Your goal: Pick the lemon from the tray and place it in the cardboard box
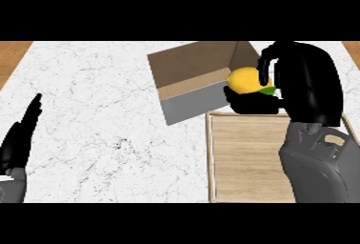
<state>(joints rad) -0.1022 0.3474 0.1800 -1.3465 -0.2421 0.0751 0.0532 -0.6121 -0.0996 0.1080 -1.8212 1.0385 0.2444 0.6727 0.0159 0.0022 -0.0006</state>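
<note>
Head view: right hand (299, 81) curled around lemon (246, 79), long axis unclear, over box (190, 71); left hand (20, 138) straight-fingered.

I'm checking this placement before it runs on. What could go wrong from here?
1. The lemon, held in the right robot hand, sits over the near edge of the cardboard box, not its middle; released now, it might catch the wall and fall back onto the tray.
2. The robot hand is close to the box's right wall and could nudge the box.
</note>
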